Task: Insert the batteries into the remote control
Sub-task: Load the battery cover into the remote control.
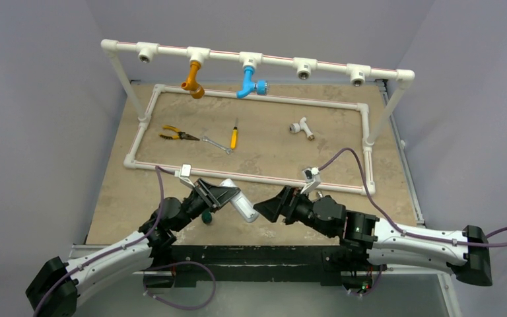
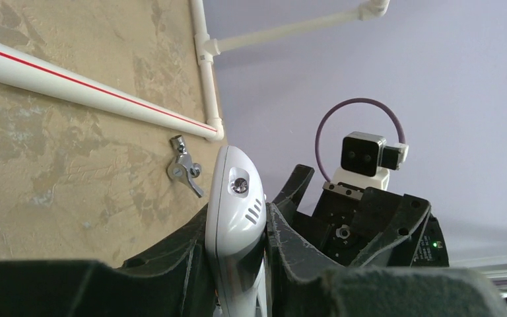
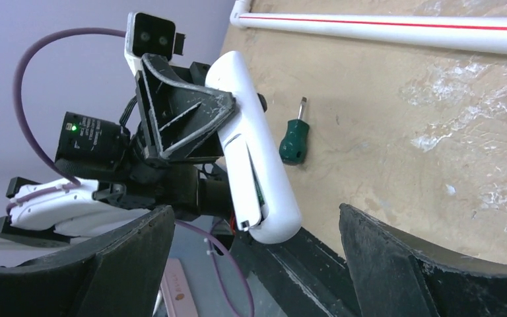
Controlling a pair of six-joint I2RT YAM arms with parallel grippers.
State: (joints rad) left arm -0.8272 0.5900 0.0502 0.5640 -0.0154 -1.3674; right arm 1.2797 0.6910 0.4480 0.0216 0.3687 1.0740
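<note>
Pinching the remote control [image 1: 243, 206] in the left pincer [image 1: 223, 196], raised over the surface [image 1: 270, 142] near its front edge. Facing it with the right pincer [image 1: 264, 210] spread wide, not touching. Beyond, open room up to the pipe frame [image 1: 270, 177]; screwdriver [image 3: 294, 142] lying nearby.

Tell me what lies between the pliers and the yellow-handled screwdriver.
A silver wrench lies between the pliers and the yellow-handled screwdriver, seen in the top external view.

White remote control [image 1: 242, 206] gripped in left end effector [image 1: 219, 195], right end effector [image 1: 269, 209] just beside it
</note>
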